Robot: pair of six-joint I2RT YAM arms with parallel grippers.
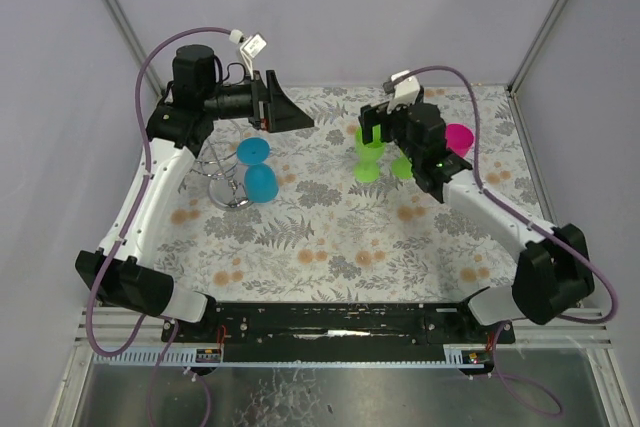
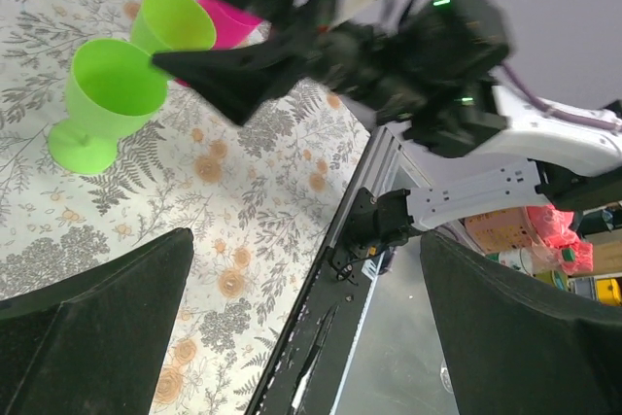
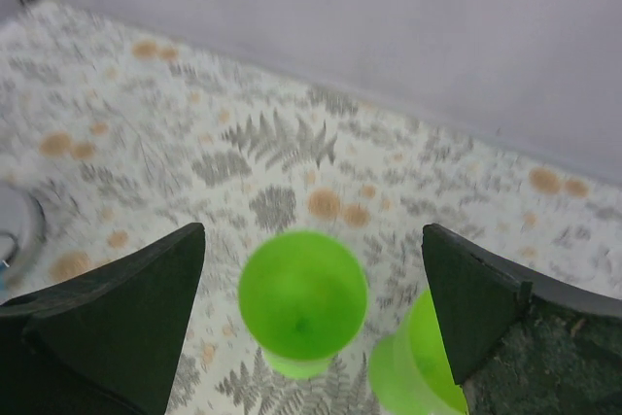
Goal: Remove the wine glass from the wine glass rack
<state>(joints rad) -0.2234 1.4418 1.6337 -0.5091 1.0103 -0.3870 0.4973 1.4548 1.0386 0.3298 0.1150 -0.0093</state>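
The wine glass rack [image 1: 222, 183] stands on the left side of the floral table [image 1: 330, 237], its wire loops beside the left arm's white link. A blue wine glass [image 1: 261, 184] sits tilted against the rack's right side, bowl nearer and round foot farther; whether it hangs or only leans I cannot tell. The left gripper [image 1: 292, 115] hovers just beyond it, toward the far edge, holding nothing. Its wrist view shows the fingers [image 2: 97, 328] spread wide and looks right, away from the rack. Well to the right stand a green glass [image 1: 368, 155], a second green glass [image 1: 403, 167] and a pink cup [image 1: 458, 137]. The right gripper [image 1: 376, 129] hangs over the first green glass, fingers apart and not touching it – the wrist camera looks at a slant across the table toward the wall, with the glass low in view
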